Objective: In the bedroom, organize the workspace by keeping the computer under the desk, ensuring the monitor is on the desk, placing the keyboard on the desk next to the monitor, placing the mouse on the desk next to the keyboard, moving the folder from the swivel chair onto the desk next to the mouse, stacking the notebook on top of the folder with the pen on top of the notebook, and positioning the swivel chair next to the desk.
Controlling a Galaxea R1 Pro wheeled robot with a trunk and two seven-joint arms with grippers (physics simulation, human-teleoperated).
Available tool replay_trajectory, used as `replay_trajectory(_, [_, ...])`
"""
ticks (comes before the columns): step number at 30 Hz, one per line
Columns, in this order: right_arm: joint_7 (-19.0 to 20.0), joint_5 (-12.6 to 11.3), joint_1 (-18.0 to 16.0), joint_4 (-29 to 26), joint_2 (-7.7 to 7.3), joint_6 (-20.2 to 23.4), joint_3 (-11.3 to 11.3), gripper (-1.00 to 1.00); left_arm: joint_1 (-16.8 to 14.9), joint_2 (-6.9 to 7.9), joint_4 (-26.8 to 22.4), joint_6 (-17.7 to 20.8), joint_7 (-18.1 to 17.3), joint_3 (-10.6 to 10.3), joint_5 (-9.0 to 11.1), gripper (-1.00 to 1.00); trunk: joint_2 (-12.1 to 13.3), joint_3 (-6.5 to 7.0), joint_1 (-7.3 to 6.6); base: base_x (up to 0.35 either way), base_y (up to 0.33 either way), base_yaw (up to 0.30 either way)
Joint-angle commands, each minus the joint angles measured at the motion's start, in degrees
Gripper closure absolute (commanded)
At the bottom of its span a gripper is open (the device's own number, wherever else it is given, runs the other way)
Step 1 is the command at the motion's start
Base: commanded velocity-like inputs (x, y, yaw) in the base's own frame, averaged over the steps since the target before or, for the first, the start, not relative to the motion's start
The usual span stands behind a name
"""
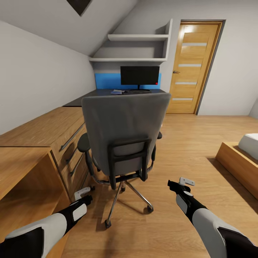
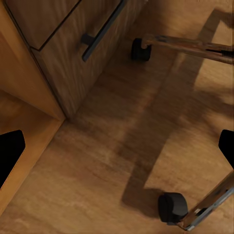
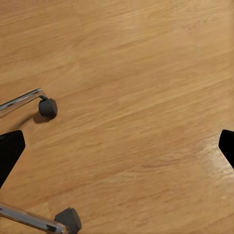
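Observation:
The grey swivel chair (image 1: 125, 132) stands in front of me with its back toward me, hiding its seat and anything on it. Beyond it is the dark desk (image 1: 93, 94) with the black monitor (image 1: 139, 76), a dark keyboard (image 1: 138, 91) in front of it, and a small pale flat item (image 1: 117, 92) too small to identify. My left gripper (image 1: 83, 195) hangs open, low beside the chair's base and near the drawer unit. My right gripper (image 1: 182, 184) is open over bare floor, right of the chair. Chair casters (image 2: 172, 207) (image 3: 48, 107) lie below both grippers.
A wooden drawer unit (image 1: 68, 139) runs along the left wall, close to the chair and my left arm. Shelves (image 1: 138, 37) hang above the desk. A wooden door (image 1: 193, 68) stands at the back right. A bed corner (image 1: 243, 154) juts in at right; open floor (image 1: 186, 143) lies between.

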Motion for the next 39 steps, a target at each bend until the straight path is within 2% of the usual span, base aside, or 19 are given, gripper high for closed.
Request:
replay_trajectory(1, [-0.10,-0.19,-0.03,0.07,0.00,-0.23,0.01,-1.00,-0.02,0.08,-0.25,-0.22,0.42,-0.48,0.37,-1.00,-0.02,0.04,-0.01,0.000,0.000,0.000])
replay_trajectory(3, [-0.09,-0.15,-0.01,0.07,0.00,-0.24,0.01,-1.00,-0.02,0.11,-0.25,-0.22,0.41,-0.48,-0.56,-1.00,-0.02,0.21,-0.01,0.034,0.000,0.000])
replay_trajectory(9, [-0.08,-0.16,0.03,0.07,0.00,-0.23,0.01,-1.00,-0.02,0.12,-0.25,-0.21,0.41,-0.48,-1.27,-1.00,-0.02,0.54,-0.01,0.187,0.000,0.000])
replay_trajectory(21, [-0.07,-0.15,0.03,0.11,0.00,-0.22,0.01,-1.00,-0.02,0.12,-0.25,-0.14,0.43,-0.48,-1.31,-1.00,-0.02,0.60,-0.01,0.100,0.000,0.000])
replay_trajectory(39, [-0.03,-0.12,0.03,0.16,-0.01,-0.22,0.01,-1.00,-0.02,-0.39,-0.25,-0.14,0.58,-0.48,-1.26,-1.00,-0.02,1.00,-0.01,0.295,-0.034,-0.063])
